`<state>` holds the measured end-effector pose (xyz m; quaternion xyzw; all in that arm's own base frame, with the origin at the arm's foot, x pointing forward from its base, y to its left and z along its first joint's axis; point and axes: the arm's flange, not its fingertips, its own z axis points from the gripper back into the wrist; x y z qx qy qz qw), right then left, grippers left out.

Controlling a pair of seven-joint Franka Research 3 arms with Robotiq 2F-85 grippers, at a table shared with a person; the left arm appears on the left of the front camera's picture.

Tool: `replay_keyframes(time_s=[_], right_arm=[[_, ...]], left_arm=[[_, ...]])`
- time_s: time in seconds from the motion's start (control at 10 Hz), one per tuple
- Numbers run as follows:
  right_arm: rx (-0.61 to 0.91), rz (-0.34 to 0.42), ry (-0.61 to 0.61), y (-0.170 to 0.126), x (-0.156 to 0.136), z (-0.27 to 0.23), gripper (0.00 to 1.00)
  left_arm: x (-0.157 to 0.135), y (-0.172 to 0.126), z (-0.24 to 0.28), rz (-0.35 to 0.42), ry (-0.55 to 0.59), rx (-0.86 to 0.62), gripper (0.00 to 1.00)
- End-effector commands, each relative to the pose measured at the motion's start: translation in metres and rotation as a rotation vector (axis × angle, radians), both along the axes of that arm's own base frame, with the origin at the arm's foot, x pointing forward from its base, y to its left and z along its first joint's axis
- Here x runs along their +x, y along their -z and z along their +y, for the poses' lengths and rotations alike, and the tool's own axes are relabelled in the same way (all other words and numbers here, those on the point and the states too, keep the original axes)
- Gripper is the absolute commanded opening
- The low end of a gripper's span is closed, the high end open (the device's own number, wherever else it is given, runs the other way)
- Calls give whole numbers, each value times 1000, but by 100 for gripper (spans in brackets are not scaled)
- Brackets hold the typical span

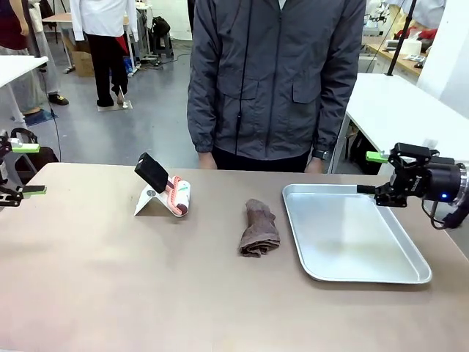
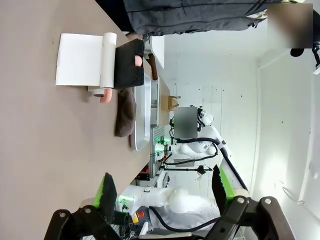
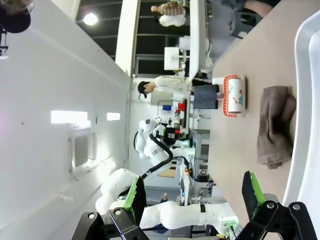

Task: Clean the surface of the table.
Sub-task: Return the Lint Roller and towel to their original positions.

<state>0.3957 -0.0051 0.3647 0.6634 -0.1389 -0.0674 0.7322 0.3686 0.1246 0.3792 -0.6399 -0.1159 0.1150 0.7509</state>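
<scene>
Front view showed the brownish-tan tabletop (image 1: 110, 279) spreading across the lower part of the frame. One shiny metal tray (image 1: 366, 258) lay at right of centre on it, with nothing in it. One crumpled brown cloth (image 1: 259, 229) lay just left of the tray, apart from its rim. Further left, near the centre-left, stood one white folded stand (image 1: 149, 198) propping up a black block with a handle, with one lint roller (image 1: 179, 198) beside it. One person in a grey jacket (image 1: 275, 73) stood at the far edge, top centre. The left tool (image 1: 20, 170) sat at the left edge, jaws wide and holding nothing. The right tool (image 1: 372, 174) hovered at the right edge above the tray's far corner, jaws likewise wide and empty.
</scene>
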Motion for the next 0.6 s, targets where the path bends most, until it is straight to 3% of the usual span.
replay_keyframes(time_s=[0.0, 0.5], right_arm=[[1, 16, -18, -2, -2, -1, 100], [1, 16, -18, -2, -2, -1, 100]], left_arm=[[-6, -1, -1, -18, 15, 8, 100], [-6, -1, -1, -18, 15, 8, 100]])
